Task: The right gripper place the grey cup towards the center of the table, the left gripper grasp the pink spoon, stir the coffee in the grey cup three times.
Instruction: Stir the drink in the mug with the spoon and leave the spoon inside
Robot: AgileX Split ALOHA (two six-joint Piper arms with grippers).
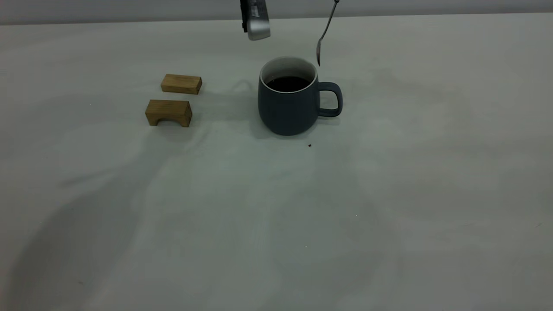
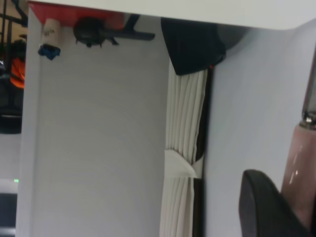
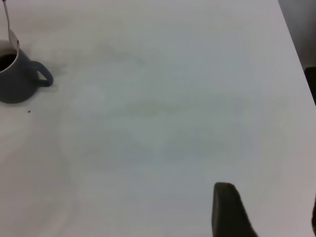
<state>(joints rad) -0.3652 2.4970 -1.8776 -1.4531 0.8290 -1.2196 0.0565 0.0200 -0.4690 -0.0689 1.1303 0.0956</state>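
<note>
**Soft, dim light; wrist pictures blurred**

From the outside camera I get even, muted light on the tabletop (image 1: 389,194), with no glare. The cup (image 1: 288,103) throws a faint shadow to its left, toward the two wooden blocks (image 1: 169,112). Broad, soft-edged shadows cross the near left of the tabletop. Both wrist pictures look hazy; the dark finger (image 3: 229,212) close to the right wrist lens is out of focus.

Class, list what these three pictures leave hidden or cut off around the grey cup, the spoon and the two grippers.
- Left gripper: exterior view's top edge cuts it off; only a silver-grey block shows.
- Pink spoon: its handle leaves the exterior view's top edge; the wrist view shows the handle against one finger.
- Right gripper: absent from the exterior view; only finger ends show.
- Grey cup: the coffee depth is hidden by its wall.
</note>
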